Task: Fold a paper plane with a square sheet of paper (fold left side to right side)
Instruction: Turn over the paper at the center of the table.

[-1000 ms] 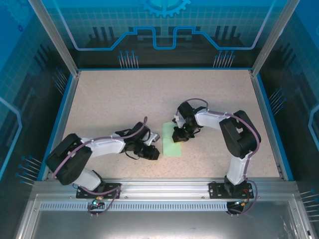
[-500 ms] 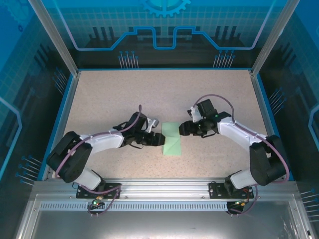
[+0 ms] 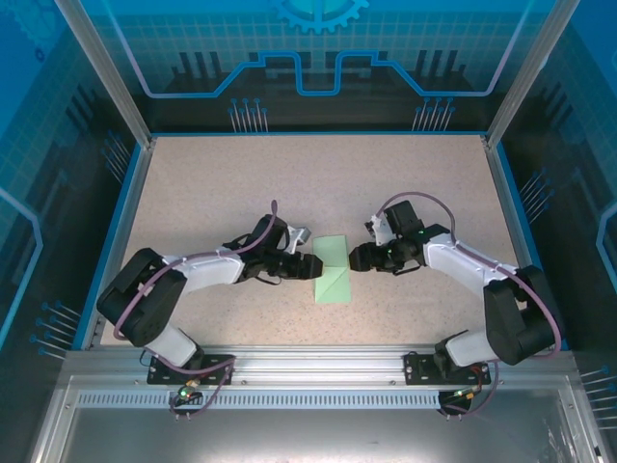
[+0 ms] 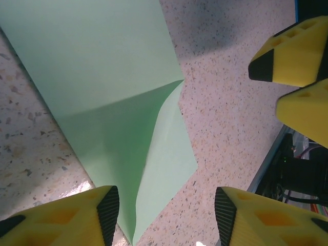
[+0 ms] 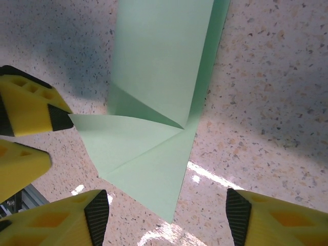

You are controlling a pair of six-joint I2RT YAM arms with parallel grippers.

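Mint-green paper [image 3: 333,270] partly folded, flat between left pincer [image 3: 310,268] and right pincer [image 3: 355,256]. Both pincers agape, holding nothing. One flap possibly lifted. Speckled beige desk [image 3: 212,193]; blue enclosure walls [image 3: 318,58].

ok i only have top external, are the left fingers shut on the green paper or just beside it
observer: open. The left wrist view shows the left fingers standing apart, with a point of the paper sheet lying loose between them.
operator: and the right side
observer: The right fingers are open too. A corner of the sheet lies between them, unpinched.
operator: does the fold lie flat
observer: Not quite, it seems. In the right wrist view the triangular flap looks a little raised off the layer under it, with a shadow along its crease.
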